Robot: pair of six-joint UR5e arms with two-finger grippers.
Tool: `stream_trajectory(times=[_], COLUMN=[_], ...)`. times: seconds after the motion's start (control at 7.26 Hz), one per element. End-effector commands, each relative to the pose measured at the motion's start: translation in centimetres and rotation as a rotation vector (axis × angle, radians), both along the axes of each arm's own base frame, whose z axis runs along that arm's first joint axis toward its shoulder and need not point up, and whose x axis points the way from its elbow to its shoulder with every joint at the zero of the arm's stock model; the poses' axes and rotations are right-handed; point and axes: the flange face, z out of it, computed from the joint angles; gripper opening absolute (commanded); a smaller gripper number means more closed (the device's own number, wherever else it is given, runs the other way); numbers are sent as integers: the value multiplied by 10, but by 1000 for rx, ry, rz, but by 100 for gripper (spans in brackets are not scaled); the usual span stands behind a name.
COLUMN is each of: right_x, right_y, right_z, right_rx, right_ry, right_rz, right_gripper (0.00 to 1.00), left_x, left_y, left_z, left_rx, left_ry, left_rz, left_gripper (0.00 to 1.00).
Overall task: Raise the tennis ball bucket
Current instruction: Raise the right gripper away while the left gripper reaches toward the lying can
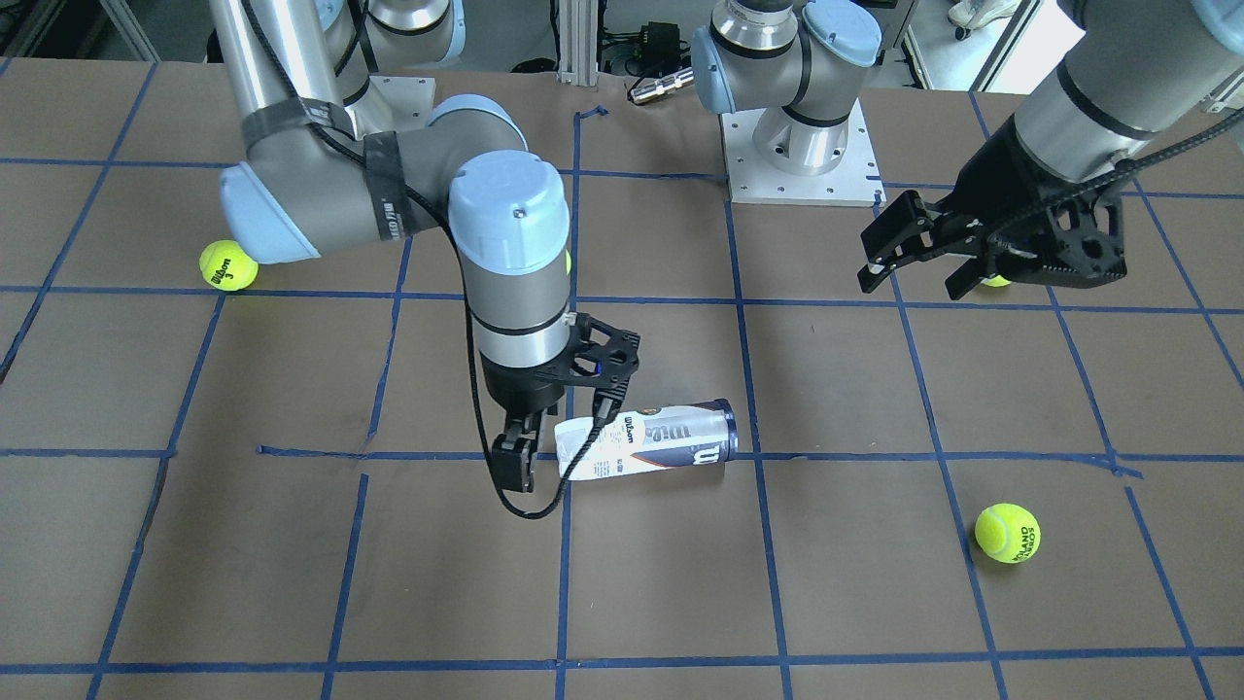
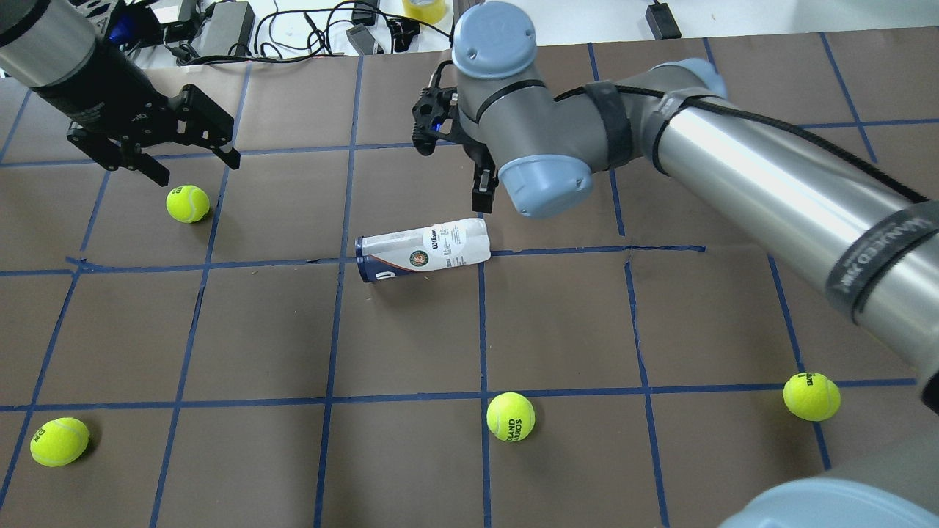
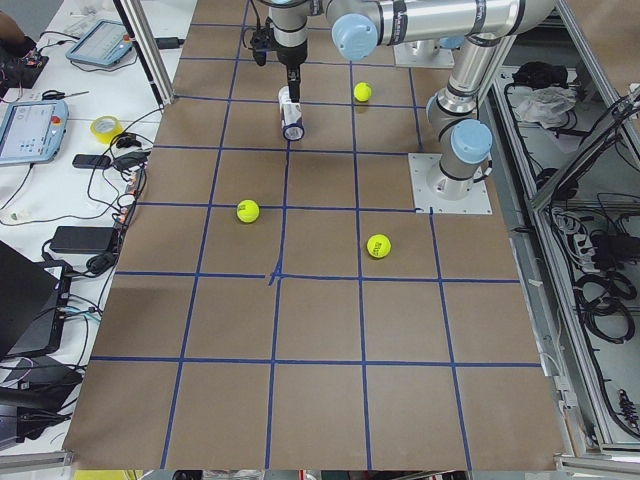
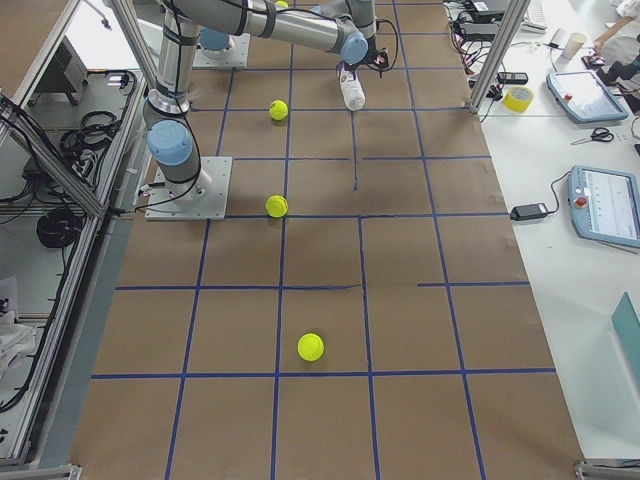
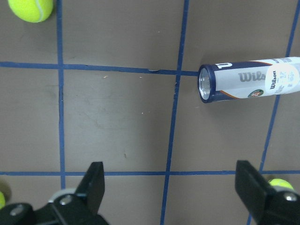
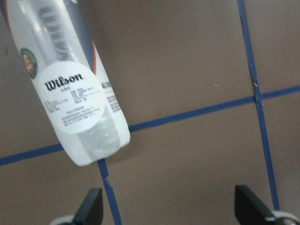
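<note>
Hovering beside the lying tennis ball bucket (image 1: 646, 442), right gripper (image 6: 171, 208) gapes.

Light is bright and even, falling from above and well diffused — the matte brown tabletop (image 2: 557, 323) reads flat and evenly lit. Shadows are soft and short: a faint dark rim under each tennis ball (image 2: 510, 416), a pale smudge beside the can (image 2: 422, 249). The only hard highlights are white streaks along the right arm's metal tube (image 2: 741, 169), and the white surface (image 2: 733, 18) past the tabletop's far edge is washed out in the overhead view. In the right wrist view the can lies close to the lens and looks soft and hazy; in the left wrist view the fingers (image 5: 93, 187) of the left end effector (image 5: 169, 173) — at the bottom edge — are dark and blurred.
</note>
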Motion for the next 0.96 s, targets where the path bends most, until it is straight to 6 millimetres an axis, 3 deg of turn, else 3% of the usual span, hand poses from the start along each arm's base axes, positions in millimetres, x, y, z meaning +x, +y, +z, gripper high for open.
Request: stream_trajectory(times=[0.0, 0.28, 0.55, 0.83], right_x=[-77, -127, -139, -144], right_y=[0, -1, 27, 57], right_z=[60, 86, 118, 141], right_rx=[25, 26, 53, 96], right_ry=[-44, -72, -119, -100], right_rz=[-245, -471, -824, -1008], right_gripper=[100, 100, 100, 100], left_x=[-5, -18, -24, -28], left_y=[-12, -16, -19, -15], left_z=[-52, -88, -120, -154], left_rx=[-50, -34, 14, 77], left_ry=[50, 216, 299, 353], left_rz=[-20, -9, -8, 2], left_gripper=[100, 100, 100, 100])
